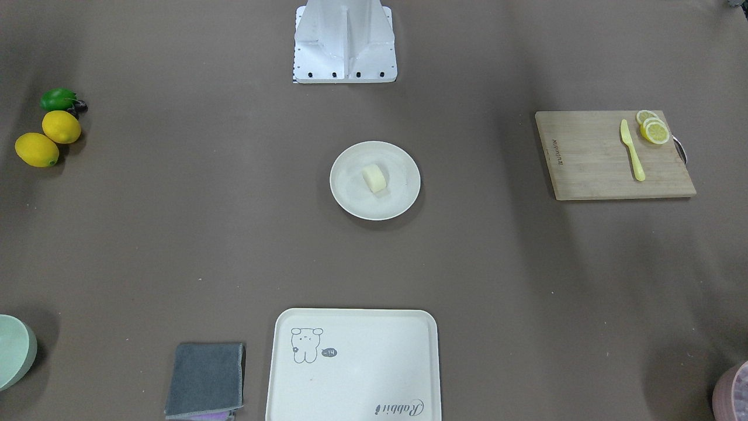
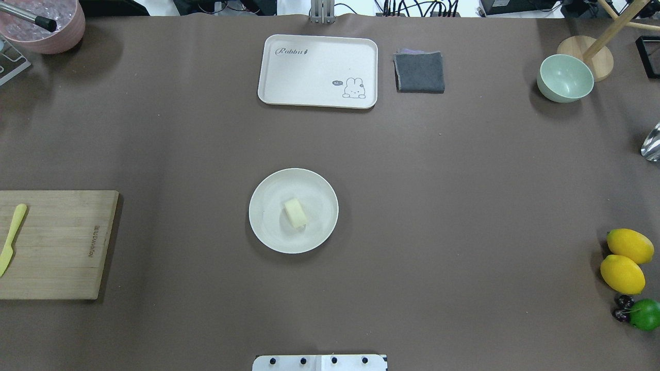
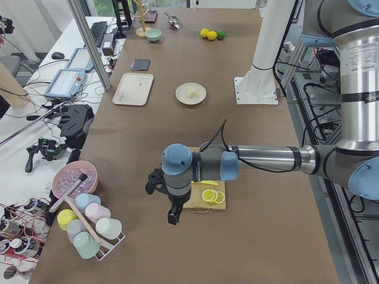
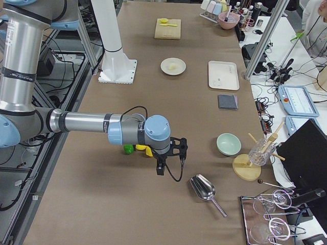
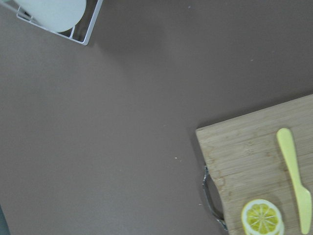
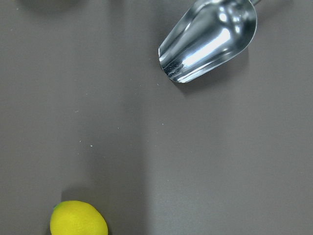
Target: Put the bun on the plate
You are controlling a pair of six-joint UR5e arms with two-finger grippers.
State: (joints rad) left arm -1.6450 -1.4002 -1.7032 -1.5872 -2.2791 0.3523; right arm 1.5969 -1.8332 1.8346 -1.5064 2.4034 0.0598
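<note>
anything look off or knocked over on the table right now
Nothing stands out. The bun sits whole near the middle of the plate, the yellow knife and lemon slices lie on the cutting board, and the green bowl stands upright. The metal scoop lies on the bare table, with nothing spilled.

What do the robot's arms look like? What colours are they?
The left arm and right arm are shiny silver tubes with dark grey joints and round light-blue caps. The left gripper and right gripper are small and black, each with a thin black cable.
</note>
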